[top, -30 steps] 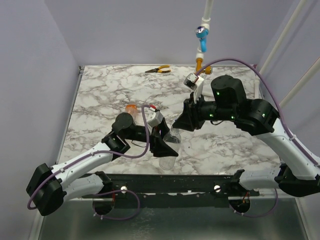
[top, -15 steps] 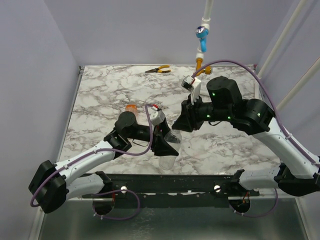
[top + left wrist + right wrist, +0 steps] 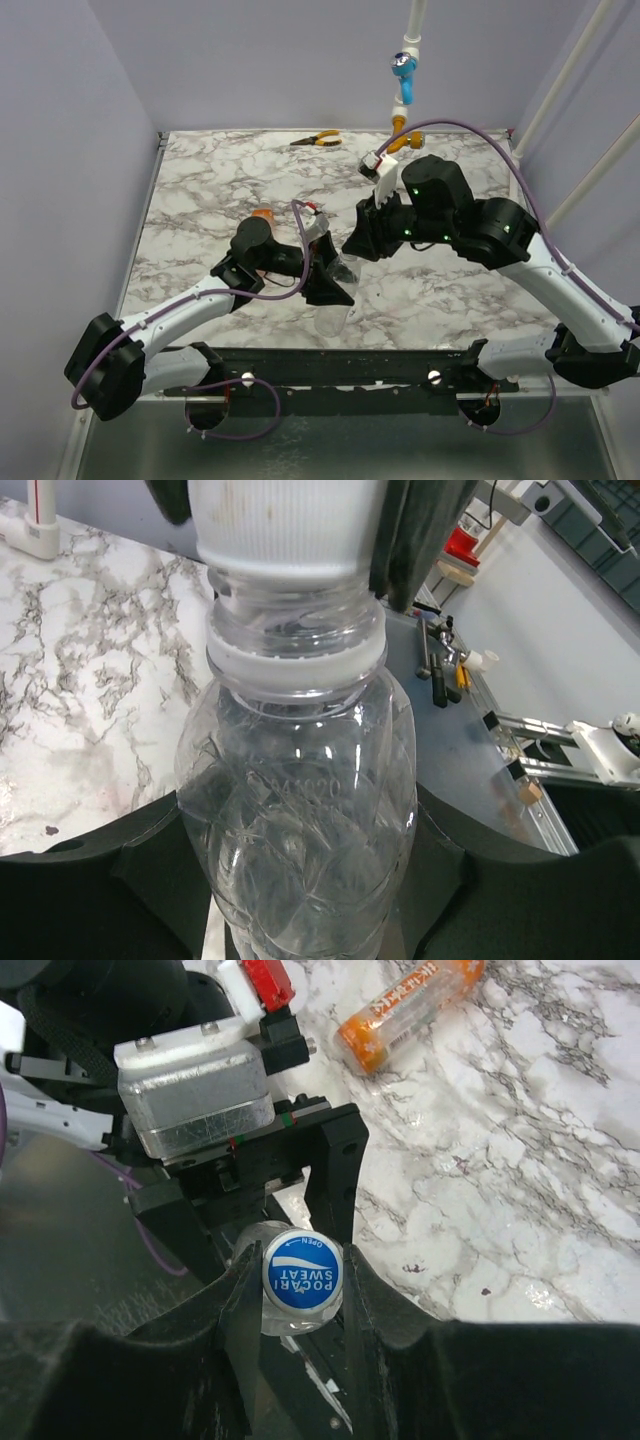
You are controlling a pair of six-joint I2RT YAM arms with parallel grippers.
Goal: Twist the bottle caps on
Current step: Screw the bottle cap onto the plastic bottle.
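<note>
Your left gripper (image 3: 328,283) is clamped on the clear bottle (image 3: 300,810). Its black fingers (image 3: 150,880) press the crinkled body from both sides, around the middle of the bottle, which is held off the table (image 3: 200,180) with its neck tilted up toward the right arm.

Your right gripper (image 3: 362,243) is closed on the cap (image 3: 302,1278), which has white ribbed sides and a blue top printed POCARI SWEAT. The two fingers (image 3: 235,1310) pinch its opposite sides, with only the cap between them. The cap sits on the mouth of the clear bottle. In the left wrist view, bare neck thread shows between the cap's rim and the white collar ring below it.

Beyond the clear bottle, on the far side of the left wrist, the orange bottle (image 3: 410,1005) lies on its side on the marble, touched by neither gripper. Well past the clear bottle, near the table's far edge, lie the pliers (image 3: 317,139).
</note>
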